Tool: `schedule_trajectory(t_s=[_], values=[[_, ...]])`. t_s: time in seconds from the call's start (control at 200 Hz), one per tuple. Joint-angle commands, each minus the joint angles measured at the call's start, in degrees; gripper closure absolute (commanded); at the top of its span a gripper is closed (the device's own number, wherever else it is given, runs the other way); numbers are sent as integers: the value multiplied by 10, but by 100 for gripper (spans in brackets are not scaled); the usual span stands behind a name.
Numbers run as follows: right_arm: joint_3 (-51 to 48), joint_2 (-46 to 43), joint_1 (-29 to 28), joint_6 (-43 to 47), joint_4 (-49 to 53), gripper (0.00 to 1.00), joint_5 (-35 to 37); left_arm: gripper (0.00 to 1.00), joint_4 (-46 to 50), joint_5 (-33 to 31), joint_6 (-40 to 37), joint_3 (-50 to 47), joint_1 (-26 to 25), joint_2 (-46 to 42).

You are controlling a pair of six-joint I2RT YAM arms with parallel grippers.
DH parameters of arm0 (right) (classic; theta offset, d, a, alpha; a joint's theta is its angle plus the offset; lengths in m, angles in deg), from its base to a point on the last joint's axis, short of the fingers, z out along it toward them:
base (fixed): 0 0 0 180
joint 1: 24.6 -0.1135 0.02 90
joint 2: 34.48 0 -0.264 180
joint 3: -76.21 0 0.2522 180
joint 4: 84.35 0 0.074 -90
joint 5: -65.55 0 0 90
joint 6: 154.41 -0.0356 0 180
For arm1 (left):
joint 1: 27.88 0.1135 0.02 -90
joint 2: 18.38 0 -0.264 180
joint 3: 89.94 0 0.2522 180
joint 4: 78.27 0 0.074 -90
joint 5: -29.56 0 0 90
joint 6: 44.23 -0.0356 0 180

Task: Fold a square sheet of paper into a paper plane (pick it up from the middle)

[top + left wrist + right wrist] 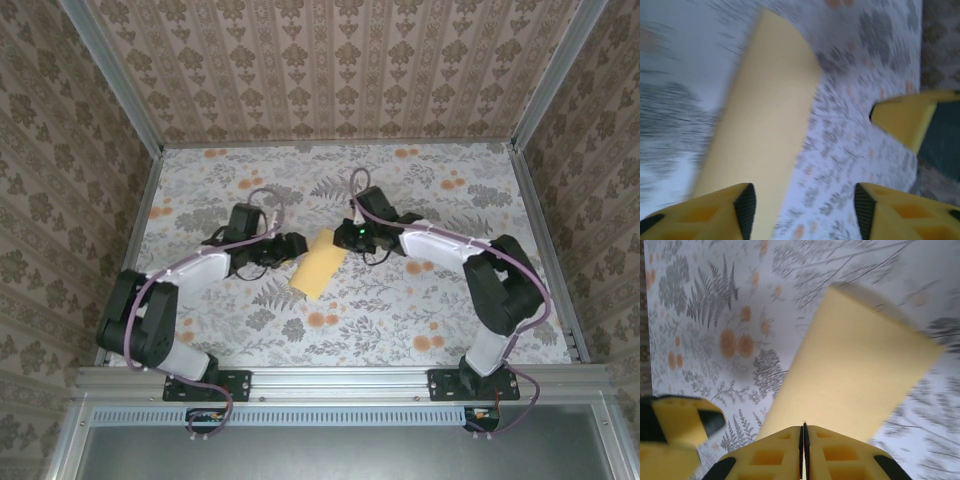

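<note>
Right wrist view: the paper sheet lies below the nearly shut right claw, at the middle of the tabletop. The left claw is spread just beside it. Sheet judged light, limp, crease-prone; edge holds preferred

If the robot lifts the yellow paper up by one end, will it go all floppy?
Probably floppy: the paper looks thin, and its far end seems curled in the left wrist view. It is likely very light too, since it is just a sheet of paper.
</note>
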Motion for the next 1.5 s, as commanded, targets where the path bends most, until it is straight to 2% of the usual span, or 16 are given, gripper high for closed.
schedule_trajectory(t_s=[0.0, 0.2, 0.455, 0.725, 0.89, 0.975, 1.105, 1.195, 1.28, 1.495], values=[[47, 53, -42, 2, 21, 91, -9, 45, 39, -70, 22, -31, 36, -38], [118, 137, -91, -3, 42, 94, -32, 46, 86, -133, 42, -63, 81, -81], [154, 197, -109, 24, 83, 95, -52, 44, 78, -125, 51, -75, 91, -76], [143, 195, -100, 167, 170, 93, -43, 44, 62, -100, 48, -68, 90, -59], [120, 164, -90, 306, 231, 91, -50, 44, 54, -85, 40, -64, 82, -56], [103, 135, -87, 335, 235, 90, -59, 44, 47, -83, 38, -59, 70, -52], [63, 71, -77, 263, 150, 84, -78, 46, 26, -76, 40, -44, 40, -30], [12, 18, -57, 178, 81, 71, -69, 50, 7, -70, 45, -30, 14, -11], [-55, -35, -29, 103, 16, 64, -52, 54, -11, -61, 49, -13, -15, 10], [-162, -115, 27, 19, -35, 51, -29, 70, -36, -42, 48, 39, -76, 80]])
